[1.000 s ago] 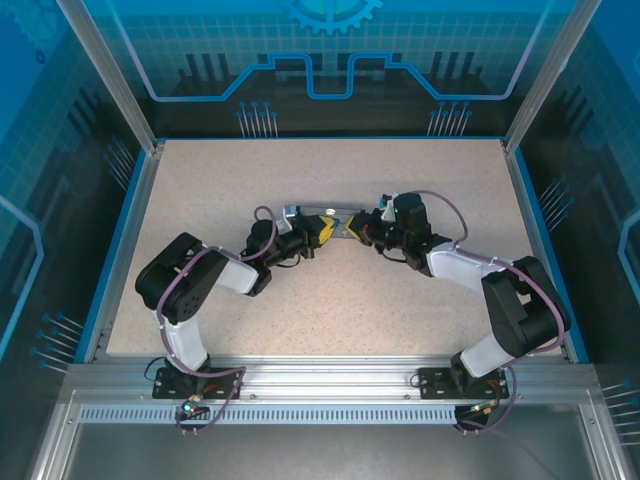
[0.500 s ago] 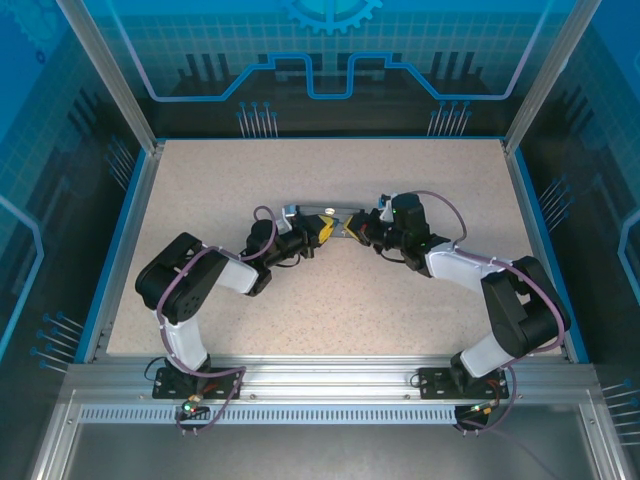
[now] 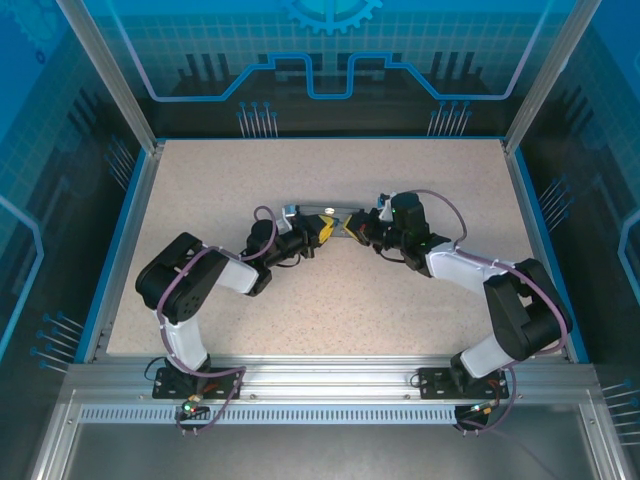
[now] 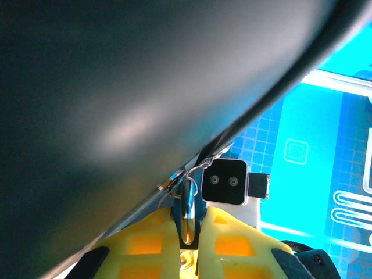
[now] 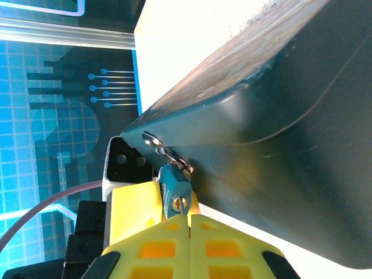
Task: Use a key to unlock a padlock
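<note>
In the left wrist view my left gripper (image 4: pixel 188 213) is shut on the small blue padlock (image 4: pixel 188 197), whose silver shackle hangs from a hasp on the dark box (image 4: pixel 116 104). In the right wrist view the padlock (image 5: pixel 172 185) faces me keyhole first. My right gripper (image 5: pixel 188 220) is shut on the slim key (image 5: pixel 182 204), and the key's tip sits in the keyhole. From above, the left gripper (image 3: pixel 325 229) and right gripper (image 3: pixel 352 229) meet tip to tip in front of the box (image 3: pixel 318 211); padlock and key are too small to make out there.
The box (image 5: pixel 267 116) lies close along both grippers. The speckled table (image 3: pixel 330 300) has open room in front and to both sides, bounded by a blue rim (image 3: pixel 128 230) and aluminium posts.
The right wrist has edged slightly to the left toward the left gripper. Both grips are unchanged.
</note>
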Motion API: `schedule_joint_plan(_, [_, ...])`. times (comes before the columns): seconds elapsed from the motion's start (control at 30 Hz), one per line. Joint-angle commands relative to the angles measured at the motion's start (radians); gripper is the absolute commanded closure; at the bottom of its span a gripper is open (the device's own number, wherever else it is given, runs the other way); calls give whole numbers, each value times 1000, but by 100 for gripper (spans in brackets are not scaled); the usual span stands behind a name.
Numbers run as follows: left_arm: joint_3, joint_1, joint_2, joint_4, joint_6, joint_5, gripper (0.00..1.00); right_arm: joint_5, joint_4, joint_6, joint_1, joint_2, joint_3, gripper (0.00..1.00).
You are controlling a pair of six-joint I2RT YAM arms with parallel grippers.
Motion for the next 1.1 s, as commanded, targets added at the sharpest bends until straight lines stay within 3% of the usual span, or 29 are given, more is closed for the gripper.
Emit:
schedule_joint_plan(0.0, [11,-8,15,76,-1,31,100,-10,7,-18,20,-24,28,100])
schedule_joint_plan(0.7, [22,-22,23,100,-5,53,100,-33,104,49,4,82,49,100])
schedule_joint_plan(1.07, [15,-22,18,157,-6,71,100,-115,196,117,-36,135,48,100])
